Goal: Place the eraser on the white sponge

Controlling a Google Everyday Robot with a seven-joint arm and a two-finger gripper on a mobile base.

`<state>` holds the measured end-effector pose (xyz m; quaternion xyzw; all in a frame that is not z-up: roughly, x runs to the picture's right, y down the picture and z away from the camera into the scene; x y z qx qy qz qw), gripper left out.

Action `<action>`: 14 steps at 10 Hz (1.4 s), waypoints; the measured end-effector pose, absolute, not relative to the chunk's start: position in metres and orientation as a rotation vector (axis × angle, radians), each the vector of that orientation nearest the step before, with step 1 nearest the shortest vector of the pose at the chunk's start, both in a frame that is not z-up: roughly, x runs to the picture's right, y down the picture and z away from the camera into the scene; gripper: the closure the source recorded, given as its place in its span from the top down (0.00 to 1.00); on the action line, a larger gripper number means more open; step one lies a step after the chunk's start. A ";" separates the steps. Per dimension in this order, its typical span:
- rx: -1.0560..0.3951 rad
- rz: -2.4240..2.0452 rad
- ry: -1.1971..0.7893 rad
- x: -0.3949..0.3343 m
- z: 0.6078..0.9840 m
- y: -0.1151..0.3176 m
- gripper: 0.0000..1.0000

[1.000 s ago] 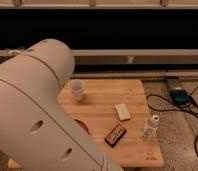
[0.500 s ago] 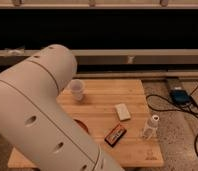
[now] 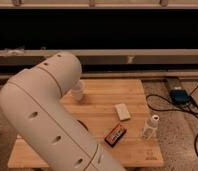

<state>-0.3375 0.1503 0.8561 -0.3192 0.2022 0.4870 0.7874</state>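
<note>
Eraser is hidden from me, maybe behind my big arm, and my pincer is out of sight too, so I cannot tell if it holds anything, and I might miss the white sponge on the counter.

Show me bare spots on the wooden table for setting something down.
Bare wood: the far strip between cup and white sponge, and the near right edge below black packet and bottle. Crowded among sponge, packet, bottle. The arm hides the left side; the gripper is not in view.
</note>
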 end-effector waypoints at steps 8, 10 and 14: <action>-0.779 1.037 0.511 -0.305 0.855 0.191 0.18; -0.781 1.035 0.514 -0.305 0.853 0.191 0.04; -0.768 1.049 0.477 -0.287 0.842 0.173 0.00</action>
